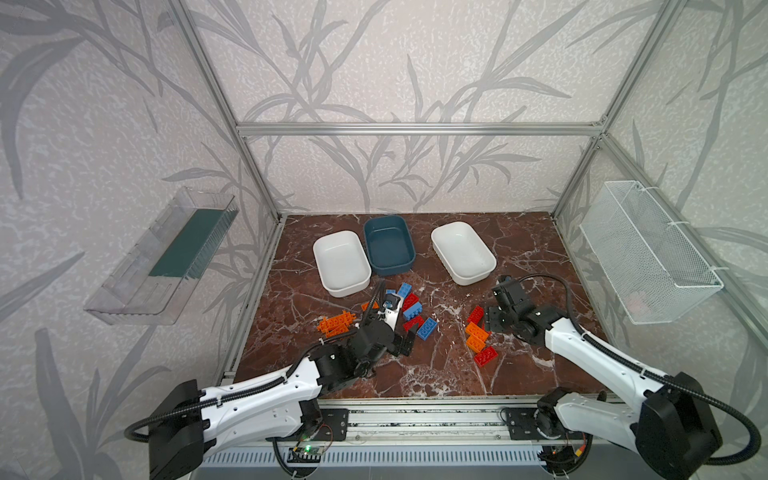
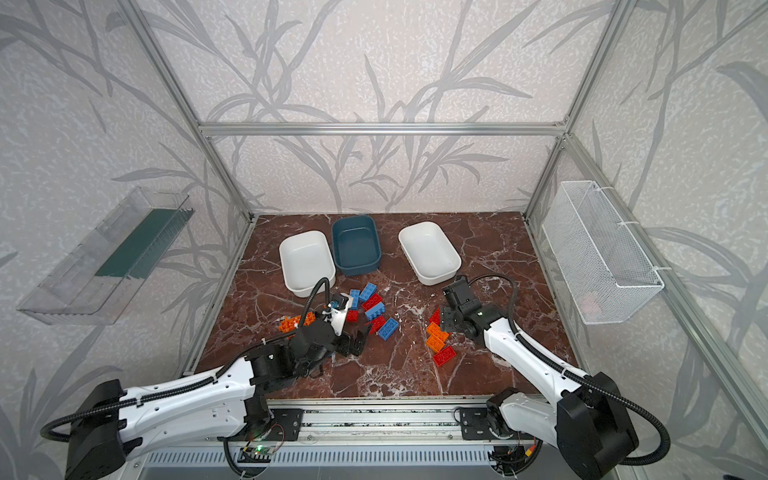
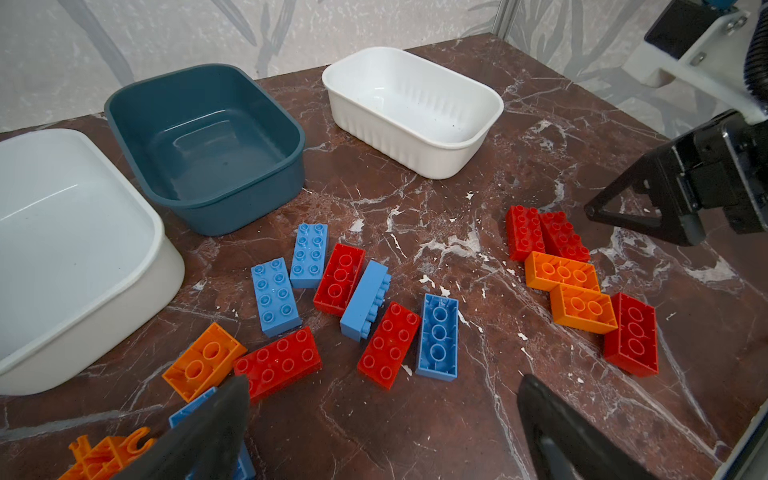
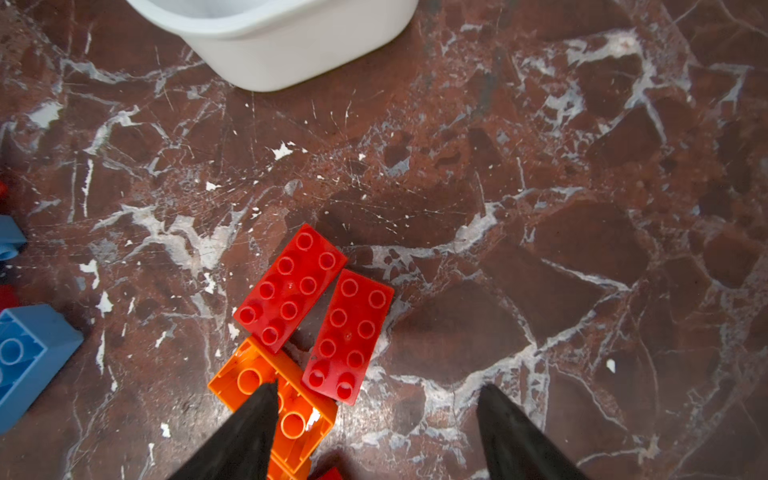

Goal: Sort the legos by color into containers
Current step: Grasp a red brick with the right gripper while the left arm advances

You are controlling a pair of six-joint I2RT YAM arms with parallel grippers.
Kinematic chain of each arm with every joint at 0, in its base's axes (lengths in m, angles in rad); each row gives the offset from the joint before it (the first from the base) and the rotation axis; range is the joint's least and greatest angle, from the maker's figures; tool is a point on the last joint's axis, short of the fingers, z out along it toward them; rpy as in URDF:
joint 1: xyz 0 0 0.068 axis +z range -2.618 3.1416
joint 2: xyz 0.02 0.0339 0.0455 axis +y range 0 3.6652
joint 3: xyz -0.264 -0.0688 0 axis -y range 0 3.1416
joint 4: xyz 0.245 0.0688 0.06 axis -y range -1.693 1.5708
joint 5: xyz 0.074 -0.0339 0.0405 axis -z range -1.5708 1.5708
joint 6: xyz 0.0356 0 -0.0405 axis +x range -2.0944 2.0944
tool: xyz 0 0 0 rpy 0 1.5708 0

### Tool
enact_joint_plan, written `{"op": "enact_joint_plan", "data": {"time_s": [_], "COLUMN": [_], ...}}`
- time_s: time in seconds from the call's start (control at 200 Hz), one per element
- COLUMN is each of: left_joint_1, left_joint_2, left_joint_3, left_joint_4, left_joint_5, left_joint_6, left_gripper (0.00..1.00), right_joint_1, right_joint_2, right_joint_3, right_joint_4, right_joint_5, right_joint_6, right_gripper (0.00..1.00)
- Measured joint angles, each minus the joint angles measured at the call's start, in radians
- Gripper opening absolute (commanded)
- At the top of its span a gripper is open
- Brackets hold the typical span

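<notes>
Your right gripper (image 4: 378, 387) hung open, low over the near end of a red brick (image 4: 348, 334) beside orange bricks (image 4: 245, 380), apparently lined up to pinch it. Your left gripper (image 3: 382, 381) gaped empty above the mixed legos (image 3: 365, 299) at centre-left. The three containers (image 3: 232, 208) waited empty at the far side.

Three tubs stand at the back of the brown marble bench (image 2: 415, 374). The left white tub (image 2: 307, 262) is just beside the teal tub (image 2: 356, 245), and the right white tub (image 2: 429, 253) stands apart from them. Nearer the front lie the blue and red legos (image 2: 376, 309) in the middle, the orange legos (image 2: 287, 324) further left, and the red and orange legos (image 2: 435, 343) on the right. The left end effector (image 2: 356, 338) is beside the middle group. The right end effector (image 2: 444, 321) is at the right group.
</notes>
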Motion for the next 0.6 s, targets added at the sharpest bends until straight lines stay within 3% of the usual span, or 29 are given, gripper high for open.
{"op": "enact_joint_plan", "data": {"time_s": [0.6], "left_joint_1": [-0.005], "left_joint_2": [0.002], "left_joint_3": [0.000], "left_joint_4": [-0.031], "left_joint_5": [-0.052], "left_joint_6": [-0.019], "left_gripper": [0.99], "right_joint_1": [0.000], "right_joint_2": [0.229], "right_joint_3": [-0.008], "right_joint_4": [0.067], "right_joint_5": [-0.048], "right_joint_6": [0.082], "right_gripper": [0.71]}}
